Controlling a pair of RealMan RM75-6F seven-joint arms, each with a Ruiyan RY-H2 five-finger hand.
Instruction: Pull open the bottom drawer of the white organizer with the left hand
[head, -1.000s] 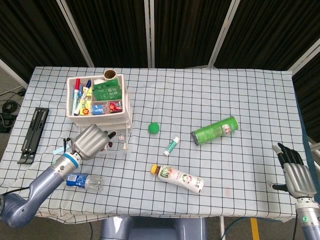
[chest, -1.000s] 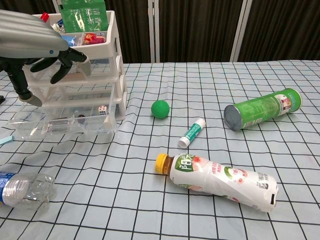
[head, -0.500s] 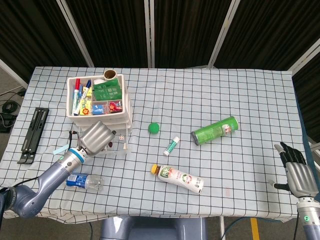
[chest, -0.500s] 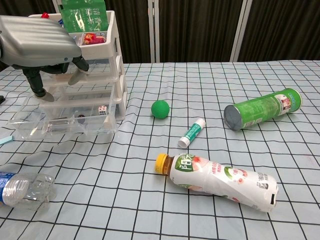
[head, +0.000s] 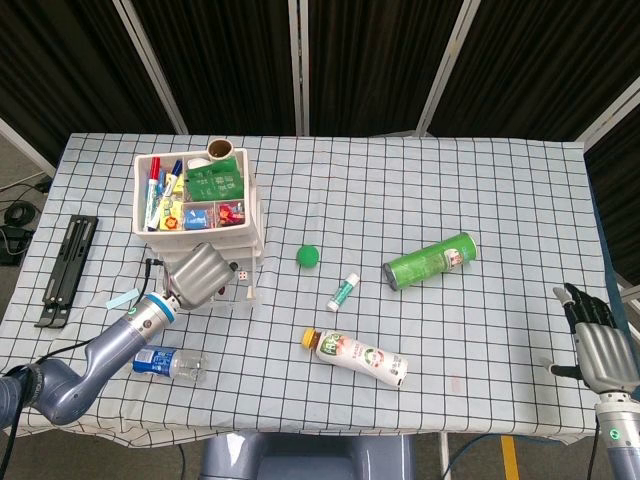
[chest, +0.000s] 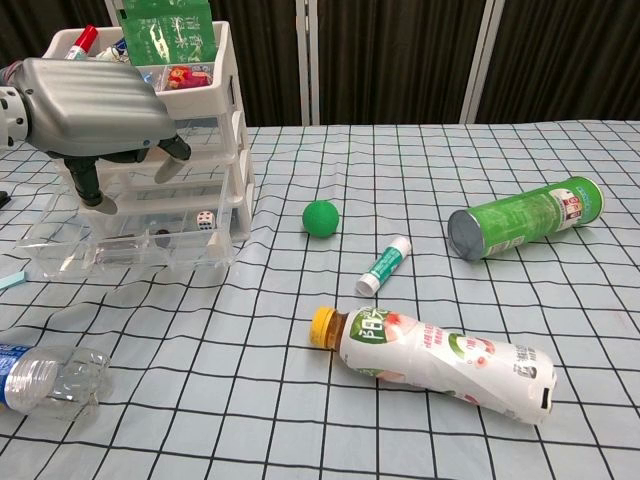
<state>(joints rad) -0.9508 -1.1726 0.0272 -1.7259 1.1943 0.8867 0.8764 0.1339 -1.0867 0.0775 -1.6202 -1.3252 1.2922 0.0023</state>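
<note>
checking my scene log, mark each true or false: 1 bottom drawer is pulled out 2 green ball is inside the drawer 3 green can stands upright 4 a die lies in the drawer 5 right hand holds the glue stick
1. True: the bottom drawer sticks out of the white organizer, with the left hand over it.
2. False: the green ball sits on the table, right of the organizer.
3. False: the green can lies on its side.
4. True: a die lies in the drawer.
5. False: the right hand holds nothing; the glue stick lies on the table.
</note>
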